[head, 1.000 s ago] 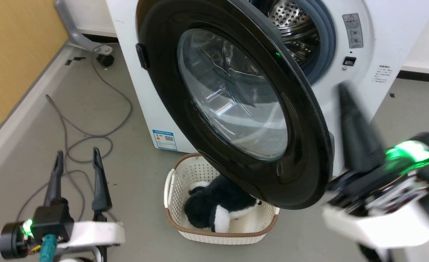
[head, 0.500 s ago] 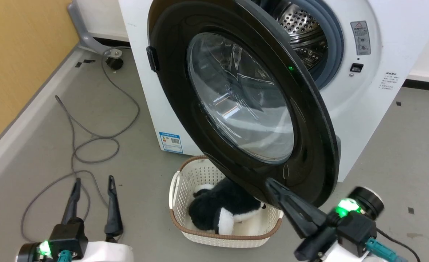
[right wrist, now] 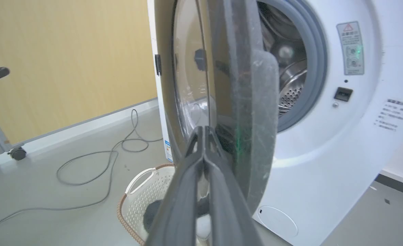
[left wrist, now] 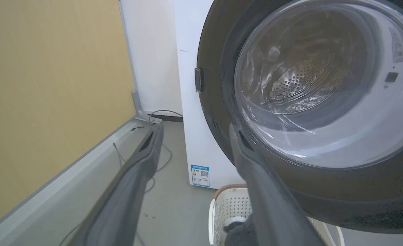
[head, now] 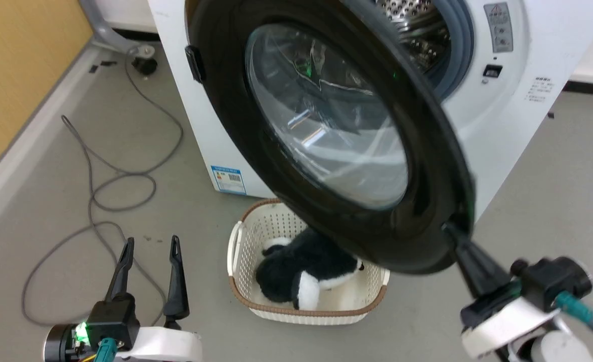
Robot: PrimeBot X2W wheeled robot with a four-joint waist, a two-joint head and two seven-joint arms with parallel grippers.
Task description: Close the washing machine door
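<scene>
Door: the washing machine door (head: 326, 130), round with a glossy black rim and a bulging glass window, stands about half open. It is hinged at the machine's left side and swings out over the floor.
Machine: the white washing machine (head: 502, 125) is behind it, with the steel drum (head: 417, 30) and grey gasket exposed.
Right gripper: the right gripper (head: 452, 232) has its fingers pressed together and holds nothing. Its tip is at the door's lower free edge and seems to touch the rim.
Left gripper: the left gripper (head: 150, 244) is low, well apart from the door, with its fingers spread and empty.
Slip risk: the narrow tip on a curved, glossy rim may skid off sideways, leaving the door ajar.
Latch risk: a push that is too soft may stop short of the latch slot (head: 492, 70). A push that strays inward would land on the glass.
In the way: a white basket (head: 236, 251) holding a black-and-white plush toy (head: 301, 281) sits on the floor under the door's lower rim. Whether the door clears it cannot be told.
Around: a grey cable (head: 95, 181) loops across the floor, and a yellow wall (head: 14, 75) stands to the left.
</scene>
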